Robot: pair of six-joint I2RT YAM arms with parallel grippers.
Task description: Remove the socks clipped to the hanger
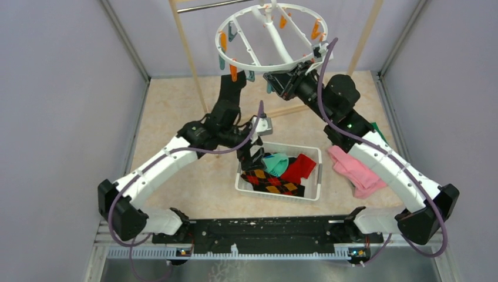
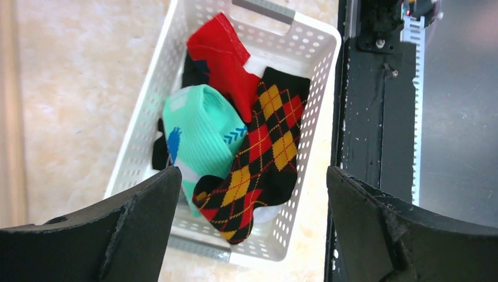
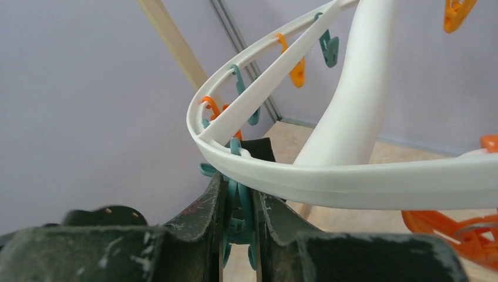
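Directly above the basket (image 2: 147,100), the left gripper (image 2: 252,173) is spread wide and empty. Inside the basket, a red sock (image 2: 226,59), a teal sock (image 2: 199,129) and an argyle sock (image 2: 264,153) are piled, apparently still to be hung. Right of the basket, a pink cloth (image 1: 355,167) is laid. Beyond the basket, at the hanger (image 3: 352,182), the right gripper (image 3: 238,188) is pinched on a teal clip (image 3: 239,226). What looks like a dark sock (image 1: 232,94) seems to hang there, beside a wooden post (image 1: 189,59).
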